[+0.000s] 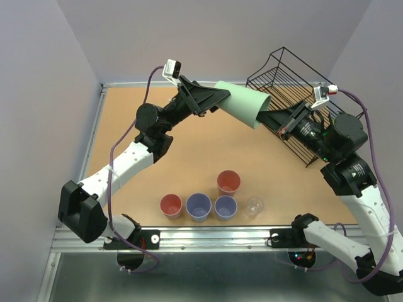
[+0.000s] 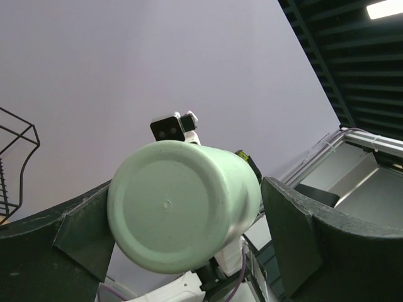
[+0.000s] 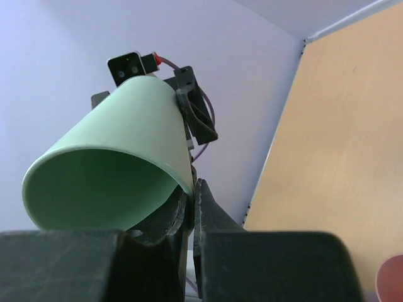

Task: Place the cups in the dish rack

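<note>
**Green cup mid-handover, rack next**

Nearest the arms, around 6 o'clock on the table, five cups stand upright and not yet loaded. A red cup, a blue cup, a second blue cup and the clear cup form a row. The other red cup stands just behind the row.

Farther out, toward 12 o'clock, the green cup hangs in the air on its side between the two arms. Its base points to 10 o'clock and its mouth to 4 o'clock. The right gripper is clamped tight on the rim wall, one finger inside the mouth and one outside. The left gripper stands spread wide around the base, and its wrist view shows a gap on at least one side, so it carries nothing.

Farthest, at 2 o'clock, the rack sits behind the right arm with no cup seen in it.

This looks like a hand-over from the right arm to the left, with the weight now on the right pinch alone. Next, the left gripper should close on the base. The right gripper can then open and let go of the rim. A pinch on a thin rim is a slender hold, so the hand-over wants to be slow.
</note>
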You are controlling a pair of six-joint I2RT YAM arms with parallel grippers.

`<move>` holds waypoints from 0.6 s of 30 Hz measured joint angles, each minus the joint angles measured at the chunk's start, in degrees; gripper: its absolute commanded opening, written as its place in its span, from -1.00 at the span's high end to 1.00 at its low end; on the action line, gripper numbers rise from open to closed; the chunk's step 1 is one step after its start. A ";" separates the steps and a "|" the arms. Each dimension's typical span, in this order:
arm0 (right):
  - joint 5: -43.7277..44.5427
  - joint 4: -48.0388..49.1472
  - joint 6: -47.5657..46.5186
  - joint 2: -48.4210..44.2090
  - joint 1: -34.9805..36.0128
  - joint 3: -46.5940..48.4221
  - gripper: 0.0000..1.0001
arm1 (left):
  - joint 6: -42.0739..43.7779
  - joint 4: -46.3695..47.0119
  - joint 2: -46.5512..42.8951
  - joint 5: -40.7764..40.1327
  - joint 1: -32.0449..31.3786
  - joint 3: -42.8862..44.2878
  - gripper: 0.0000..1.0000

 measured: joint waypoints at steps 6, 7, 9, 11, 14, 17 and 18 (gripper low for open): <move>0.00 1.62 0.20 1.09 0.00 -0.50 0.99 | -0.70 0.74 1.49 -0.37 0.04 1.38 0.66; 0.02 1.95 0.28 0.92 0.00 -0.76 0.99 | -0.68 0.81 1.66 -0.28 0.04 1.55 1.00; 0.17 2.49 0.28 0.85 0.00 -1.22 0.99 | -0.72 0.87 2.01 -0.07 0.04 1.84 1.00; 0.55 2.71 0.26 0.83 0.00 -1.57 0.95 | -0.87 1.16 2.27 0.00 0.04 1.86 1.00; 1.51 2.97 0.13 0.83 0.00 -2.03 0.30 | -0.70 1.16 2.54 0.22 0.17 1.86 1.00; 3.08 2.58 -0.96 1.01 0.00 -2.03 0.01 | 0.07 0.57 2.58 1.33 0.74 1.86 1.00; 3.48 2.19 -1.27 1.18 0.00 -2.03 -0.05 | 0.26 0.35 2.56 1.79 1.18 1.86 1.00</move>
